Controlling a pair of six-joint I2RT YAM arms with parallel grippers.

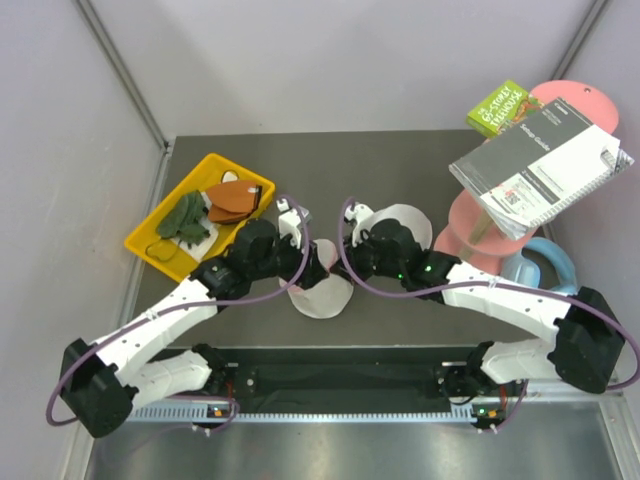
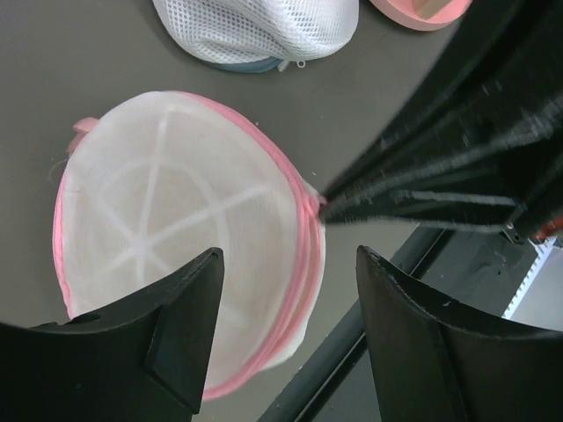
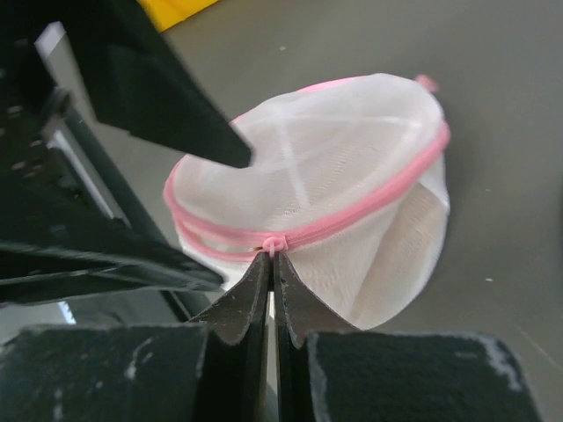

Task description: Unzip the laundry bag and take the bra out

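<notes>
The round white mesh laundry bag (image 3: 325, 189) with pink rim looks zipped; right gripper (image 3: 271, 260) pinches its pink zipper pull (image 3: 275, 243), left gripper (image 2: 288, 257) spread wide. Unzipping and bra removal remain.

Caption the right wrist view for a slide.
Right tool pinches the zipper pull on the pink-rimmed laundry bag.

Laundry bag (image 1: 322, 298) partly hidden from top view.

Left arm (image 1: 170, 325) and right arm (image 1: 500, 300) angle inward; left gripper (image 2: 288, 264) fingers (image 2: 189, 308) spread, right gripper (image 3: 271, 268) fingers (image 3: 242, 303) pressed together.
</notes>
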